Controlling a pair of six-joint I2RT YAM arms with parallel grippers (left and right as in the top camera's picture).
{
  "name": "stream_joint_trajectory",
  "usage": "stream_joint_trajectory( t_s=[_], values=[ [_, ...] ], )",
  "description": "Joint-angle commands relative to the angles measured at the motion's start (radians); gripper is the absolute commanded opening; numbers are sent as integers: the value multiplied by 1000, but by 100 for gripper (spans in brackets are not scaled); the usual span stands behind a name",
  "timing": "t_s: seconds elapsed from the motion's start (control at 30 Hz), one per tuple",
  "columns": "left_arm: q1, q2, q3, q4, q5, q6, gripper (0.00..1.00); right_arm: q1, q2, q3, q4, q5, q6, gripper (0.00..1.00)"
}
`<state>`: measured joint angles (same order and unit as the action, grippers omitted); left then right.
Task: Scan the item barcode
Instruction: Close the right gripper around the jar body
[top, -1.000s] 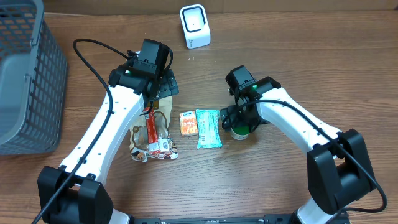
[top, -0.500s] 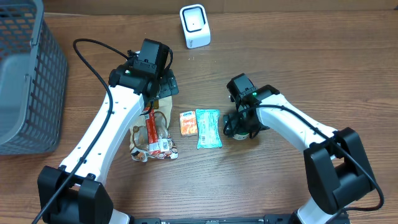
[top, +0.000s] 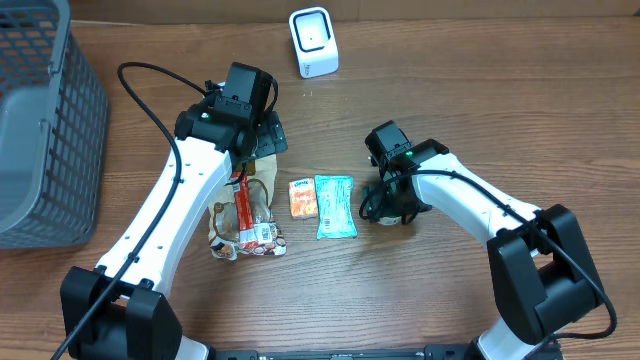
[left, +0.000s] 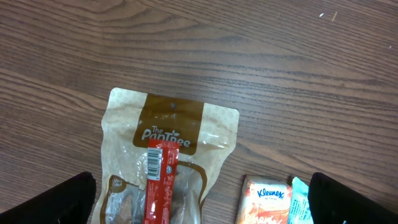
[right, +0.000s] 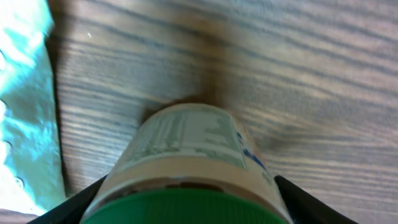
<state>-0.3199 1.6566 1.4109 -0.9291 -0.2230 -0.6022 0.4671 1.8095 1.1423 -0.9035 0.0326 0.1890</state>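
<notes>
A small jar with a green lid and pale printed label (right: 186, 140) stands on the wooden table. It fills the lower middle of the right wrist view. My right gripper (right: 186, 202) (top: 388, 205) is lowered over it, one dark finger close on each side of the jar just below the lid. Seen from overhead, the gripper hides the jar. The white barcode scanner (top: 313, 42) stands at the table's far edge. My left gripper (left: 202, 202) (top: 264, 138) hangs wide open and holds nothing, above the top of a brown snack bag (left: 168, 134).
A red stick pack (left: 158, 180) lies on the snack bag (top: 240, 215). An orange Kleenex pack (top: 303, 198) and a teal packet (top: 335, 205) lie just left of the jar. A grey mesh basket (top: 40, 130) occupies the left edge.
My right gripper has come down over the jar, covering it in the overhead view, and its fingers have narrowed. The left arm has not moved.
</notes>
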Motion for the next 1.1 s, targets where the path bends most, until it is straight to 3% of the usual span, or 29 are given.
stream_joint_trajectory(
  t_s=[0.0, 0.07, 0.27, 0.5, 0.73, 1.07],
  values=[
    [1, -9, 12, -2, -20, -3, 100, 3, -1, 35, -7, 12, 1, 81],
    [1, -9, 12, -2, -20, -3, 100, 3, -1, 37, -5, 12, 5, 84],
    [1, -9, 12, -2, -20, -3, 100, 3, -1, 37, 6, 12, 94, 84],
    [1, -9, 12, -2, -20, -3, 100, 3, -1, 40, 4, 12, 104, 83],
    [1, -9, 12, -2, -20, -3, 100, 3, -1, 50, -10, 12, 119, 71],
    [1, -9, 12, -2, -20, -3, 100, 3, -1, 57, -44, 12, 118, 65]
  ],
)
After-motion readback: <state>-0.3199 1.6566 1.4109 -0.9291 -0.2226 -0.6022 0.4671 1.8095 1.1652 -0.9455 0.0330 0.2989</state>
